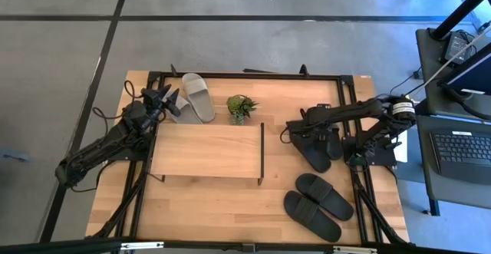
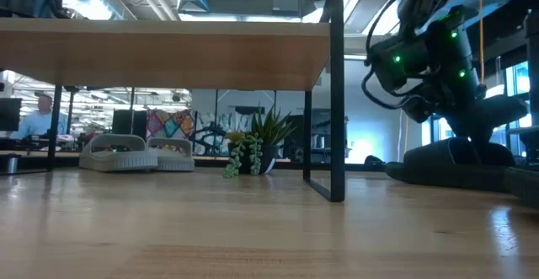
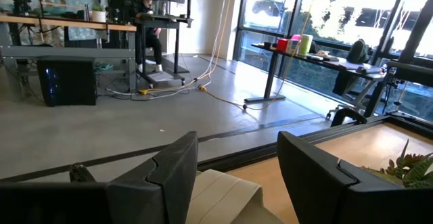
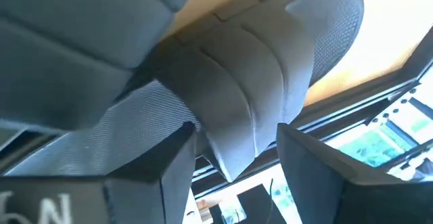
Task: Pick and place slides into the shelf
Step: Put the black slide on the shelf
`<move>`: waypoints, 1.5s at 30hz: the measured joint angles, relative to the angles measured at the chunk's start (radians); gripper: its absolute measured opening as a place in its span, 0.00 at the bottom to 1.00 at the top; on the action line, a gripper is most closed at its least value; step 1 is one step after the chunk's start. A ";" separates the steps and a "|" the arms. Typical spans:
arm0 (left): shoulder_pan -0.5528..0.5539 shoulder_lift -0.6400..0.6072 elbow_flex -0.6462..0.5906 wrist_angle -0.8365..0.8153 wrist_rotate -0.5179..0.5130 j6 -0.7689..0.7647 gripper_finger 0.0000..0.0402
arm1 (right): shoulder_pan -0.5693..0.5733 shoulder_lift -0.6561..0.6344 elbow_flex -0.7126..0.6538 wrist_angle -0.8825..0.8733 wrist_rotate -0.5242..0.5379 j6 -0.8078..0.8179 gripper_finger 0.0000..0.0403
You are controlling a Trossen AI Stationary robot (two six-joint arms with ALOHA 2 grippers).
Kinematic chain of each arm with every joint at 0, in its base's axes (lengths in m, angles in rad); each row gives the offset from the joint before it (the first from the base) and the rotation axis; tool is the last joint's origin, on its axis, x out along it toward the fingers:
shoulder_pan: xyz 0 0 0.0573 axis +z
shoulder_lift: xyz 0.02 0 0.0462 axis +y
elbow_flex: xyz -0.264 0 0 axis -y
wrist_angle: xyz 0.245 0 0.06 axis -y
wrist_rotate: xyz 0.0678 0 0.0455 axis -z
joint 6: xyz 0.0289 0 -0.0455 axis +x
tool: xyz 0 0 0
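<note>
We straddle a black slide's [image 4: 257, 102] strap right of the shelf [image 1: 205, 150] with our right gripper [image 1: 301, 129], fingers parted, ready to pinch (left gripper [image 1: 165, 100] open over the grey pair [image 1: 193, 98]).

The left arm stretches diagonally up from the desk's left edge, its tool [image 1: 163, 98] raised a little, the two fingers [image 3: 169, 176] standing parted. The right arm reaches in from the right side, elbow bent, wrist tipped down, its tool [image 1: 295, 126] low; its fingers [image 4: 311, 176] look spread, though the close view leaves that unsure.
</note>
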 joint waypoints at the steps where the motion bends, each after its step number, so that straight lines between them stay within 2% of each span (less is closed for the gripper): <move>1: 0.000 0.000 0.000 0.000 0.000 0.000 0.48 | -0.005 0.009 0.000 0.000 0.000 0.000 0.48; 7: 0.000 0.000 0.000 0.000 0.000 0.000 0.48 | -0.022 0.041 0.000 0.000 0.003 -0.002 0.35; 16: 0.000 0.000 0.000 0.000 0.000 0.000 0.48 | -0.022 0.034 0.010 -0.010 0.007 -0.002 0.04; 24: 0.000 0.000 0.000 0.000 0.000 0.000 0.48 | -0.022 -0.015 0.021 -0.031 -0.008 0.008 0.04; 28: 0.000 0.000 0.000 0.000 0.000 0.000 0.48 | -0.022 -0.062 0.090 -0.164 -0.014 0.096 0.03; 32: 0.000 0.000 0.000 0.000 0.000 0.000 0.48 | -0.021 -0.101 0.202 -0.312 -0.038 0.283 0.03; 35: 0.000 0.000 0.000 0.000 0.000 0.000 0.48 | -0.021 -0.135 0.290 -0.291 -0.133 0.360 0.03; 45: 0.000 0.000 0.000 0.000 0.000 0.000 0.48 | 0.100 -0.120 0.664 -0.301 -0.152 0.500 0.03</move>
